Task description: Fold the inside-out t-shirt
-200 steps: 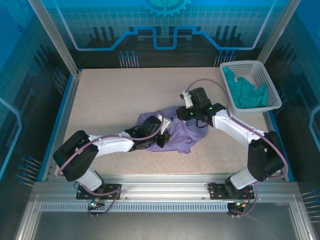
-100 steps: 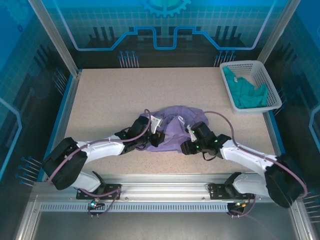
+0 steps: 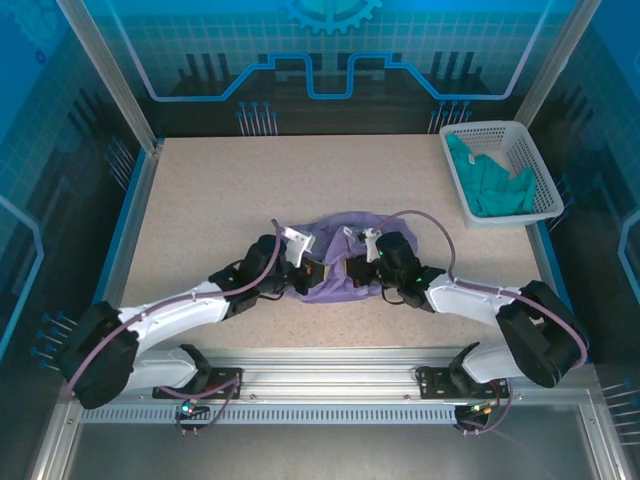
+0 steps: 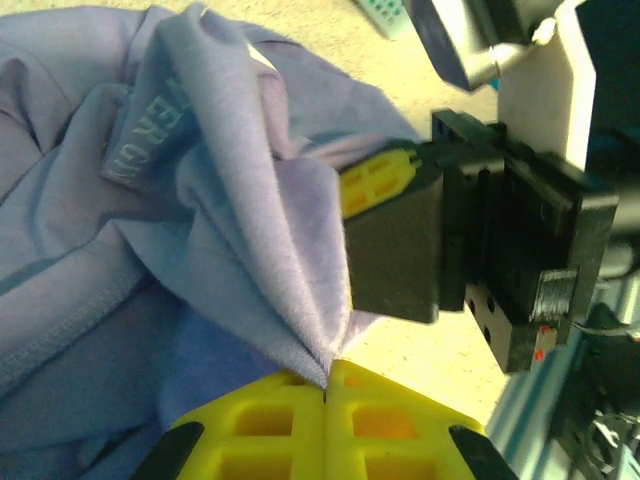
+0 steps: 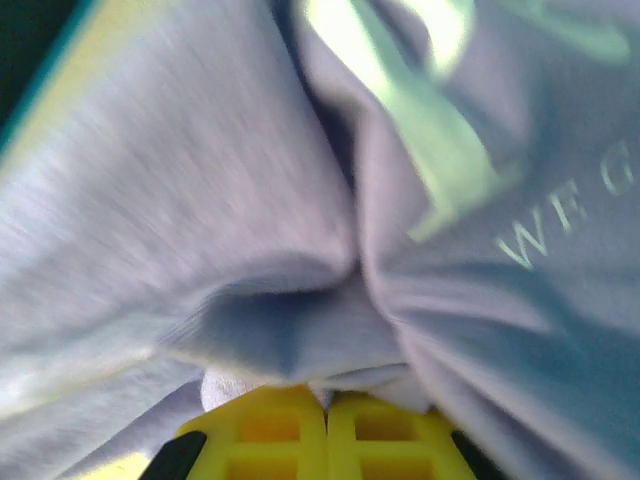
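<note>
A: How far along?
B: Barely begun — the t-shirt (image 3: 346, 226) lies bunched on the bench (image 3: 200, 200), unfolded. The left end effector (image 4: 325, 385) and right end effector (image 5: 327, 400) each pinch its fabric, jaws closed; flattening and every fold remain.

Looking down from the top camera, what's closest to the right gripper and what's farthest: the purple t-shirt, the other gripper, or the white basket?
Measured from the right gripper:
1. the purple t-shirt: pinched in that gripper, so touching it.
2. the left gripper: just to its left, pinching the same shirt.
3. the white basket: far off in the back right corner.
</note>
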Controlling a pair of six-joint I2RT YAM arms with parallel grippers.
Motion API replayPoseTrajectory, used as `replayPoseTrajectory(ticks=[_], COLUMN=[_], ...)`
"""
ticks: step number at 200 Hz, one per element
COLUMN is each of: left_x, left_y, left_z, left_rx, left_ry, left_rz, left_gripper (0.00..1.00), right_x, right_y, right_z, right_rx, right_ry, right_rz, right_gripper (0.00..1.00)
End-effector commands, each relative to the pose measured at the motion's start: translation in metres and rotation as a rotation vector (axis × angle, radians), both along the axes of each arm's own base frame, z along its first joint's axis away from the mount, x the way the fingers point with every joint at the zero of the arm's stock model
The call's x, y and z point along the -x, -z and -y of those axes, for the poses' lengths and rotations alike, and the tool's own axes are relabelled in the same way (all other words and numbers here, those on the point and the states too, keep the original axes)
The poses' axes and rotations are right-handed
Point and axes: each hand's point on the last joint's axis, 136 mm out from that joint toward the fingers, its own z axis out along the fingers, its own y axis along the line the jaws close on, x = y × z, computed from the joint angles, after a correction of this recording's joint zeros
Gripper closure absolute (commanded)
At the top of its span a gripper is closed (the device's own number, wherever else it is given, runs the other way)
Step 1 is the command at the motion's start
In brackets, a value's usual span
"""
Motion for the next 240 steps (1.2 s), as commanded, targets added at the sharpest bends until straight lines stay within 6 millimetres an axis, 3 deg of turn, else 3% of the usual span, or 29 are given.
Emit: replayPoseTrajectory(ticks=[1,38,59,72,98,138,172,210,231,240], left_x=[0.012,0.011,0.012,0.008,-0.005,-0.022,-0.029,-0.046,-0.052,-0.054], left_y=[-0.031,-0.085,-0.101,-0.100,-0.094,-0.089,-0.085,-0.067,-0.067,-0.065], left_z=[0.000,-0.024,-0.032,-0.035,-0.045,-0.058,-0.038,-0.033,-0.026,-0.024], left_rx=[0.128,0.337,0.400,0.390,0.316,0.193,0.147,0.084,0.102,0.112], left_ry=[0.031,-0.032,-0.044,-0.068,-0.140,-0.221,-0.130,-0.144,-0.129,-0.125], left_rz=[0.007,0.056,0.064,0.064,0.092,0.176,0.171,0.145,0.149,0.151], left_gripper=[1.00,1.00,1.00,1.00,0.64,0.28,0.22,0.19,0.21,0.26], right_x=[-0.009,-0.006,-0.003,-0.003,-0.002,0.003,0.006,0.009,0.010,0.011], right_y=[-0.068,-0.115,-0.139,-0.152,-0.160,-0.159,-0.160,-0.161,-0.158,-0.158], right_z=[-0.021,-0.031,-0.037,-0.041,-0.049,-0.051,-0.052,-0.050,-0.049,-0.049], right_rx=[-0.207,-0.364,-0.427,-0.456,-0.462,-0.453,-0.455,-0.442,-0.433,-0.432], right_ry=[-0.089,-0.139,-0.155,-0.164,-0.180,-0.194,-0.206,-0.211,-0.209,-0.212], right_rz=[0.240,0.438,0.539,0.583,0.604,0.598,0.598,0.601,0.597,0.598], right_gripper=[0.96,0.99,0.99,1.00,1.00,1.00,1.00,1.00,1.00,1.00])
